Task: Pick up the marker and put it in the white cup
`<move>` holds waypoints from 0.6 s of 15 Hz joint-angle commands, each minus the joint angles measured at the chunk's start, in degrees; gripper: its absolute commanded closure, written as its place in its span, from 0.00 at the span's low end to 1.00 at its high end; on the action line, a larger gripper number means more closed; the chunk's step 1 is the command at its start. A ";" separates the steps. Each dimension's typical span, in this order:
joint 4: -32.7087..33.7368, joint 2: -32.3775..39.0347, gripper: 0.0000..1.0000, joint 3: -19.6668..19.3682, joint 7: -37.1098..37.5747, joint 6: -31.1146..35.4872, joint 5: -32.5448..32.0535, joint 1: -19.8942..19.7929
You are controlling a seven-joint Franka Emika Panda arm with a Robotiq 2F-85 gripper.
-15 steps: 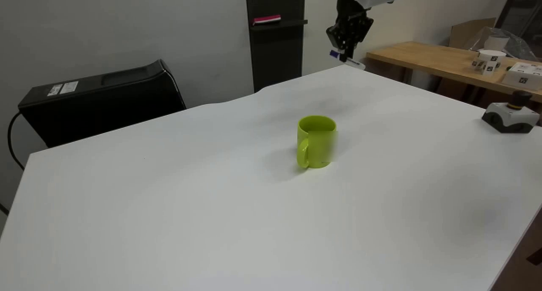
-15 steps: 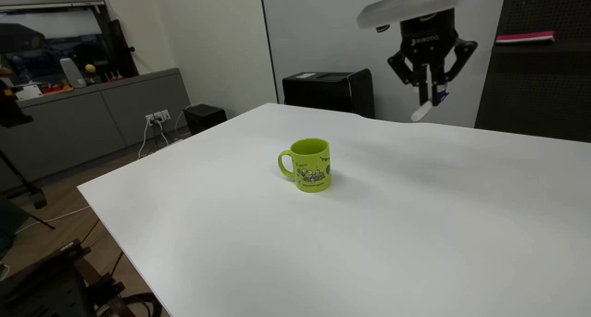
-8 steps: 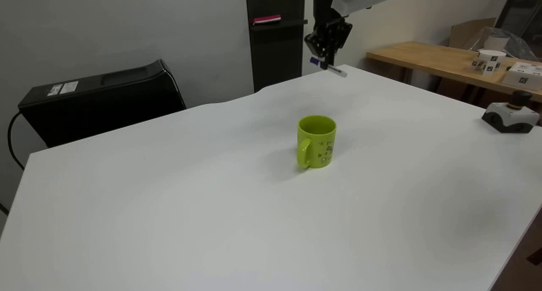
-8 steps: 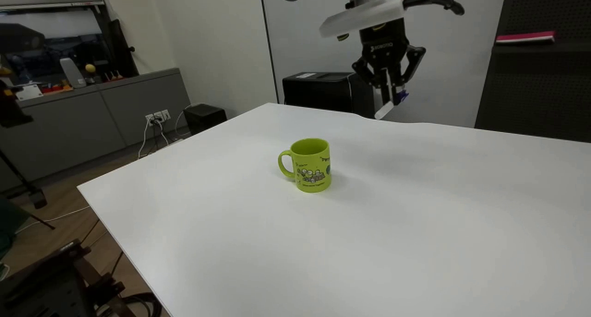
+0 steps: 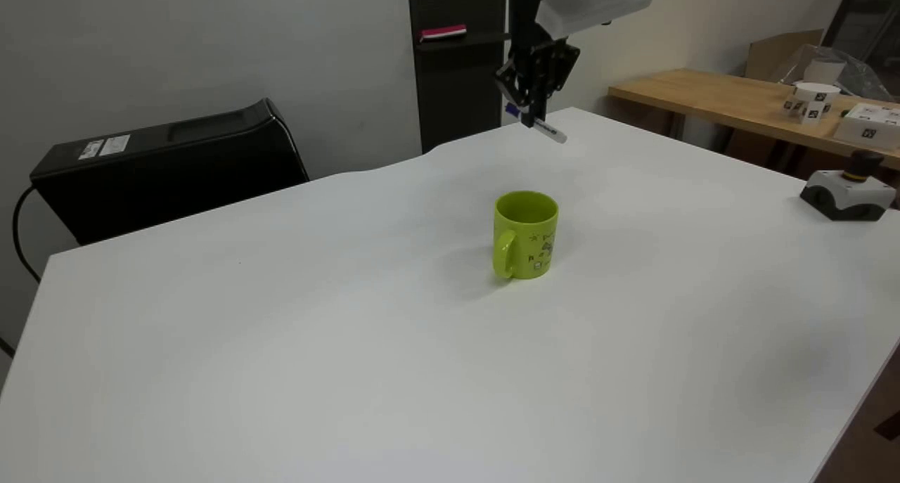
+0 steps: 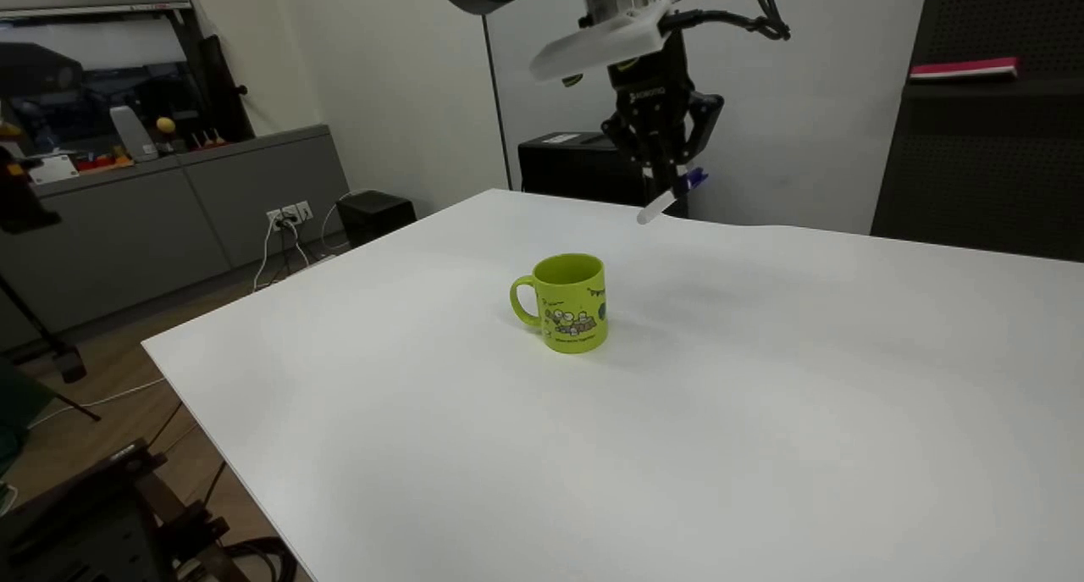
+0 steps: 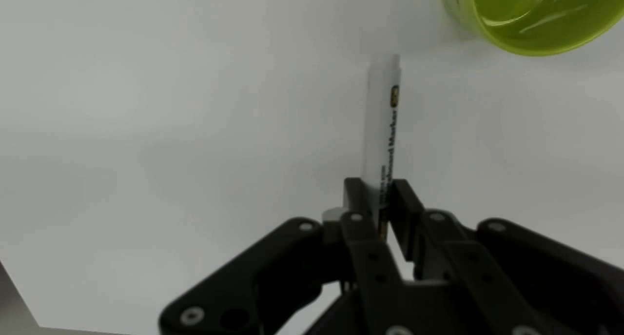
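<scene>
Our gripper (image 7: 378, 189), fingers clamped on a marker (image 7: 380, 125) (blue-ended) | hangs tilted above a white table (image 6: 720, 446) | lime-green mug (image 6: 572, 307) stands upright

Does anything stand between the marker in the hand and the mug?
Nothing visible. The hand holds the marker off the table, and no object shows between it and the upright mug in any view.

Lime-green, side-handled cylindrical mug (image 5: 527, 247), upright: obstacle, open at top. Flat white tabletop (image 5: 316, 342): free passage on every side of mug. White-and-black box (image 5: 847, 196) with dark knob (image 5: 863, 162): obstacle, well apart from mug.
</scene>
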 commanded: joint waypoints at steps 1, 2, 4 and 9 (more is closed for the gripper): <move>-5.96 -4.16 0.96 -0.60 6.99 1.75 -2.45 2.35; -6.86 -4.57 0.96 -0.62 8.47 2.05 -2.57 2.90; -8.41 -5.26 0.96 -0.65 11.36 2.59 -2.95 3.93; -11.59 -6.05 0.96 -1.33 17.90 4.96 -5.71 6.81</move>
